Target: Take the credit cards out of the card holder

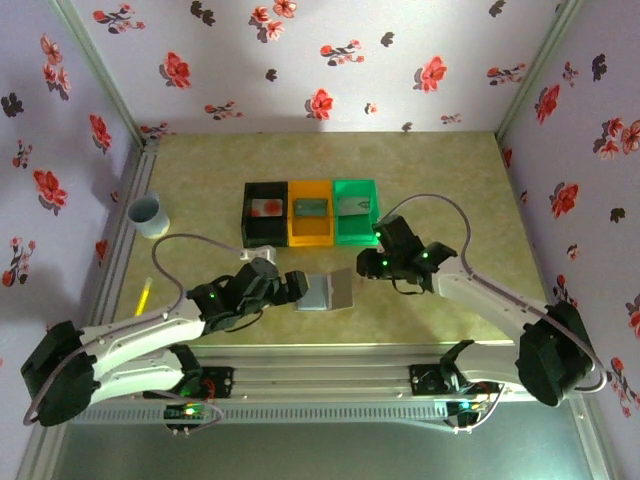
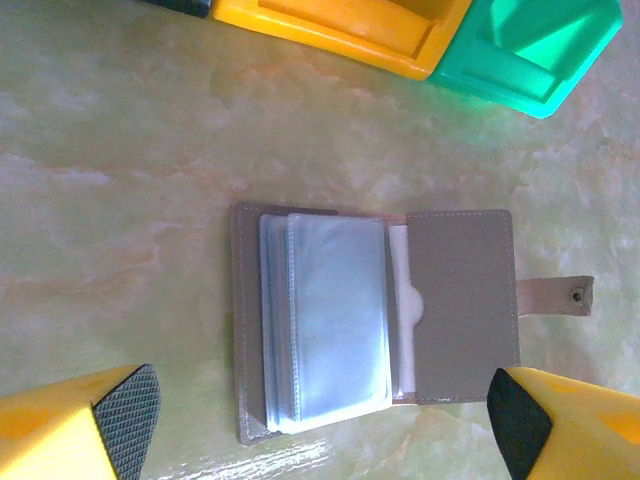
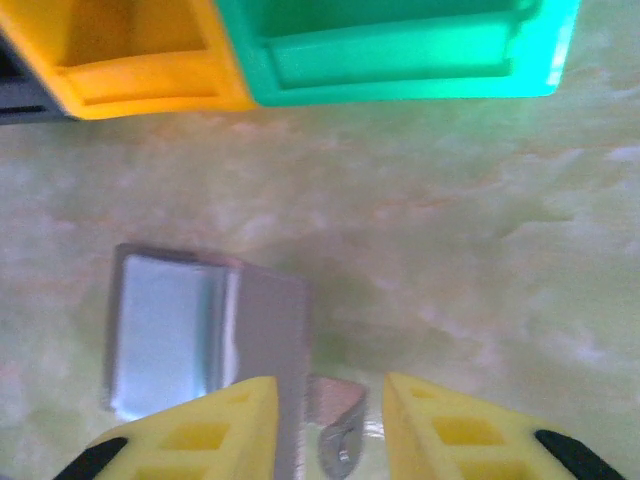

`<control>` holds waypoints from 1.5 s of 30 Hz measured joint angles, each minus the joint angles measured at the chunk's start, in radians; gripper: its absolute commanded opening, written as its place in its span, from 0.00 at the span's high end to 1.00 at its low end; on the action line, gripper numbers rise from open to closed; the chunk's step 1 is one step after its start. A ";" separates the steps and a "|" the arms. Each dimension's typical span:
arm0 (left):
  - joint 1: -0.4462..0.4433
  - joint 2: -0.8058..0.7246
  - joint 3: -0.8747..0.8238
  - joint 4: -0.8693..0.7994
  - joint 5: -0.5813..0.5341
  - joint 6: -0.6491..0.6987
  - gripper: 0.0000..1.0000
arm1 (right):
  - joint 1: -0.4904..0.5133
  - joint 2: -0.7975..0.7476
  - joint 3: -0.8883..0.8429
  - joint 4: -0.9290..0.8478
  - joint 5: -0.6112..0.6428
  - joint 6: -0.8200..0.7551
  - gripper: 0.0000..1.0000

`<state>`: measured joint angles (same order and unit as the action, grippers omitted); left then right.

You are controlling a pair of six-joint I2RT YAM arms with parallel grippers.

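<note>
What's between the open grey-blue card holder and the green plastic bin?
Only bare marbled tabletop between the grey-blue card holder and green plastic bin, seen in left wrist view.

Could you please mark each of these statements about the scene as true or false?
1. The card holder lies open on the table. True.
2. The black bin, orange bin and green bin hold nothing. False: each holds one of the credit cards.
3. The left gripper is clamped shut on the holder. False: its fingers stand wide apart.
4. In the top view, the green bin is at the right end of the row. True.
5. The holder's strap sits between the fingers of the right gripper. True.
</note>
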<state>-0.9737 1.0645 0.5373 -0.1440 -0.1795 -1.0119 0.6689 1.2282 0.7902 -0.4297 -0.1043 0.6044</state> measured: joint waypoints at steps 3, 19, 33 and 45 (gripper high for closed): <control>0.000 0.017 0.000 0.017 0.000 -0.001 0.14 | 0.042 0.007 0.000 0.040 -0.040 0.044 0.79; -0.002 0.130 -0.008 0.154 0.050 -0.013 0.23 | 0.098 0.201 -0.137 0.301 -0.097 0.193 1.00; -0.002 0.244 -0.014 0.286 0.114 -0.053 0.26 | 0.055 0.262 -0.214 0.476 -0.118 0.201 1.00; -0.011 0.311 -0.017 0.327 0.138 -0.081 0.28 | 0.049 0.274 -0.223 0.519 -0.133 0.200 1.00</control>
<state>-0.9844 1.3754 0.5205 0.1825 -0.0410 -1.0931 0.7177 1.5017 0.5674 0.0895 -0.2371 0.8047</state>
